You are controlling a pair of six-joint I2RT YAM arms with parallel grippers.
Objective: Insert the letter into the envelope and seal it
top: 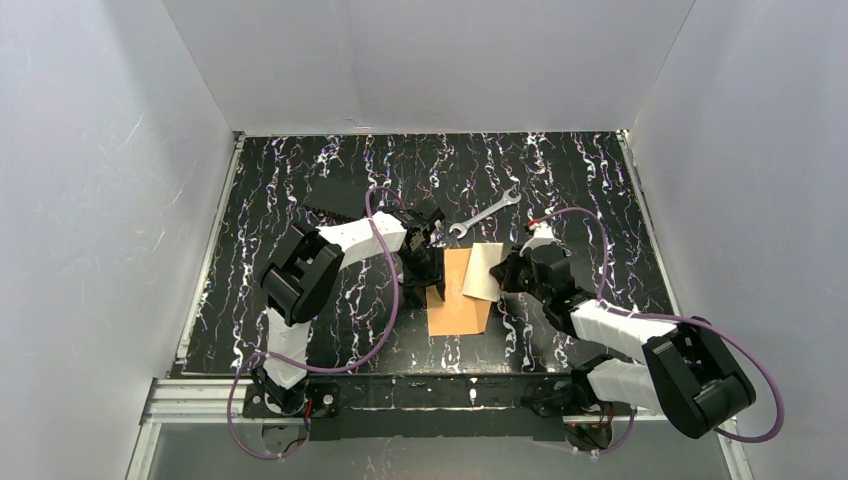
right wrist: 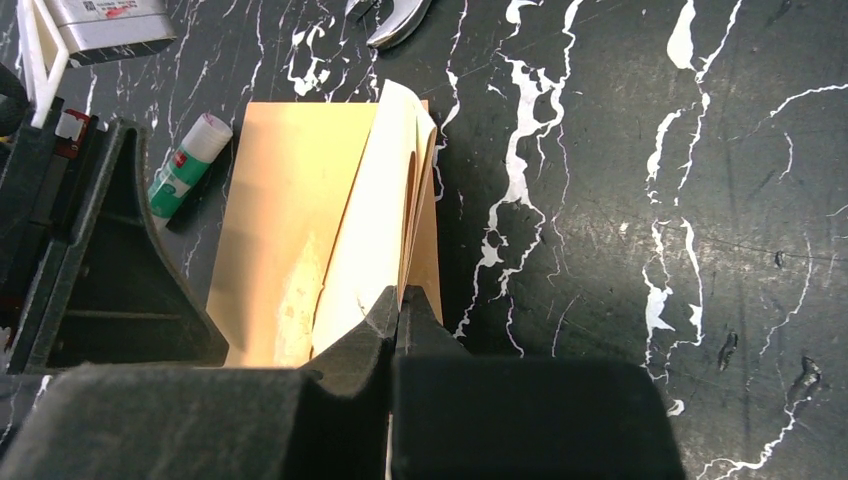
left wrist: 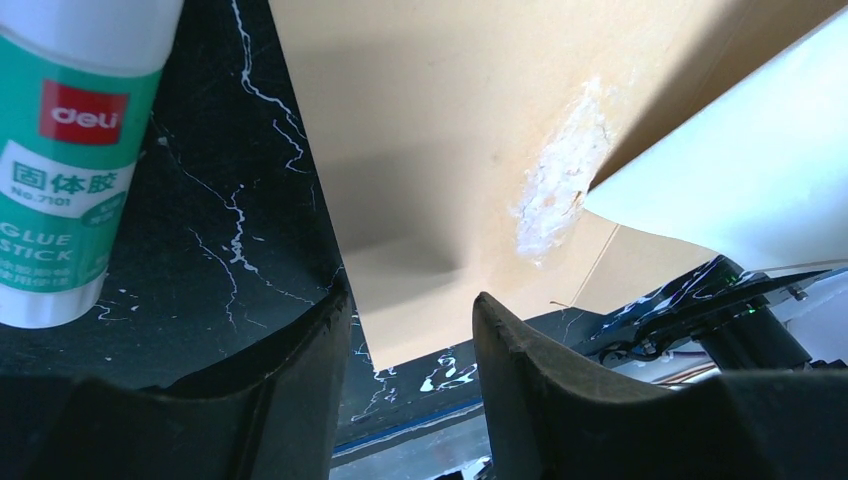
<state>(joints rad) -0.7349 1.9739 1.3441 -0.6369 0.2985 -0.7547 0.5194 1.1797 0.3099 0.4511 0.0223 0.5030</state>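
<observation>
Right gripper (right wrist: 398,300) pinches the letter (right wrist: 372,215) over the envelope (right wrist: 280,230).

envelope (left wrist: 430,130) and glue stick (left wrist: 60,180) cut off at top

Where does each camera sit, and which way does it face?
Top external: above, behind the robot, looking down at the black marbled table; left arm and right arm show.
Left wrist: low, facing the flat orange-brown paper envelope; open left gripper shows.
Right wrist: low, looking along the envelope; right gripper shows, shut on the cream paper letter.
Both wrist views share the envelope and a green-and-white glue stick.
</observation>
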